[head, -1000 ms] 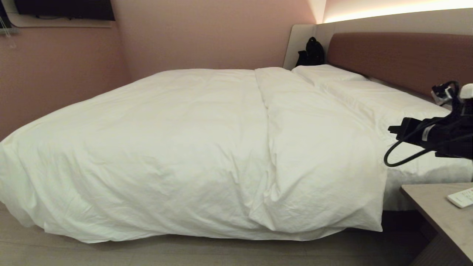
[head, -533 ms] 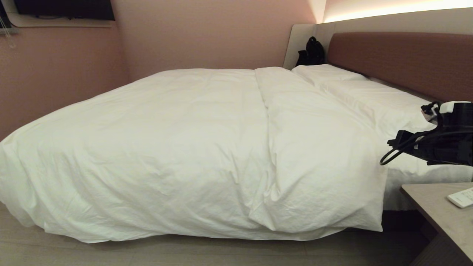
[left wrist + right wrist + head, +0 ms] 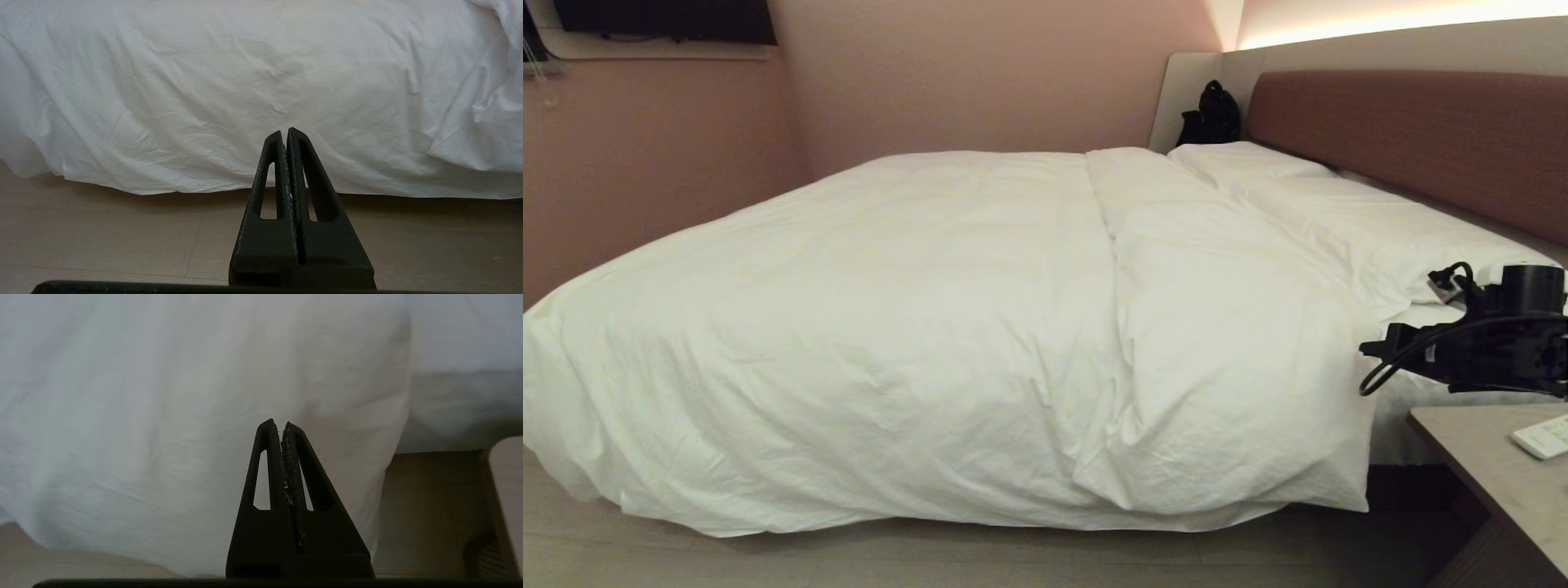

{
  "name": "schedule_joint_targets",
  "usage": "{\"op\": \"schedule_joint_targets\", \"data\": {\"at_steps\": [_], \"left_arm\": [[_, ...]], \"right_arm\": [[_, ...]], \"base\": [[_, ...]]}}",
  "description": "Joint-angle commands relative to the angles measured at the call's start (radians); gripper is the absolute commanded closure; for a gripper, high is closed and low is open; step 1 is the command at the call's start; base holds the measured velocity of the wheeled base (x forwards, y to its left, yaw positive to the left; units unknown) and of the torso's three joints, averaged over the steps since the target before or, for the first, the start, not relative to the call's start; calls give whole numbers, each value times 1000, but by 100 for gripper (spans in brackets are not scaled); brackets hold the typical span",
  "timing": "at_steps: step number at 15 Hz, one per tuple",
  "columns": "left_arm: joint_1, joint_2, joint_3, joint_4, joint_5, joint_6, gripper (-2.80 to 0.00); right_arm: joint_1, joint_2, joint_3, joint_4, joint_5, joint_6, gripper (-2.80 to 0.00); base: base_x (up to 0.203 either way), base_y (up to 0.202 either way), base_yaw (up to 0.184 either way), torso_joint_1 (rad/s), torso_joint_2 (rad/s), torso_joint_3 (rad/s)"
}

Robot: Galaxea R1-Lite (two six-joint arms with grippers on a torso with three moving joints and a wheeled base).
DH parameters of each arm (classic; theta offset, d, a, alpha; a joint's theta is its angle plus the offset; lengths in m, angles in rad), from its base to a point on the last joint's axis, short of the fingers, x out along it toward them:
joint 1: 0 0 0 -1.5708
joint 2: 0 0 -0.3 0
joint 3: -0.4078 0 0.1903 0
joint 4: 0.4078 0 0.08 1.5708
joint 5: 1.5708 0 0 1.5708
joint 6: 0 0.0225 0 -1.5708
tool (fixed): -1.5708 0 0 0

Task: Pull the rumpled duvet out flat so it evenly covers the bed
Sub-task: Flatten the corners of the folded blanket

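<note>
The white duvet (image 3: 890, 327) lies spread over the bed (image 3: 1405, 131), with a long fold line running down its middle and its near edge hanging almost to the floor. Two white pillows (image 3: 1339, 220) lie at the headboard. My right arm (image 3: 1486, 359) hovers at the right, beside the mattress side and just above the bedside table. The right gripper (image 3: 282, 424) is shut and empty, pointing at the hanging duvet (image 3: 163, 416) near its right-hand corner without touching it. My left gripper (image 3: 284, 131) is shut and empty, low over the floor, facing the duvet's (image 3: 245, 81) hanging edge.
A grey bedside table (image 3: 1486, 457) with a white remote (image 3: 1543, 437) stands at the lower right, right under the right arm. A black bag (image 3: 1213, 114) sits at the far head corner. Pale floor (image 3: 931, 555) runs along the near side; pink walls close the left.
My right arm has sunk from pillow height to the level of the mattress side, shifting slightly left. The duvet and the left gripper have not moved.
</note>
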Motion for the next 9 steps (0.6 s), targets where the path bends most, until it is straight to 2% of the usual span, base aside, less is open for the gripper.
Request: {"op": "schedule_joint_targets", "data": {"at_steps": [1, 8, 9], "left_arm": [[0, 0, 0, 0, 0, -1, 0], [0, 0, 0, 0, 0, -1, 0], [0, 0, 0, 0, 0, -1, 0]], "right_arm": [[-14, 12, -1, -2, 76, 0, 0], [-30, 34, 2, -2, 83, -14, 0], [-30, 26, 6, 1, 83, -36, -280]], "base": [[0, 0, 0, 0, 0, 0], [0, 0, 0, 0, 0, 0], [0, 0, 0, 0, 0, 0]]}}
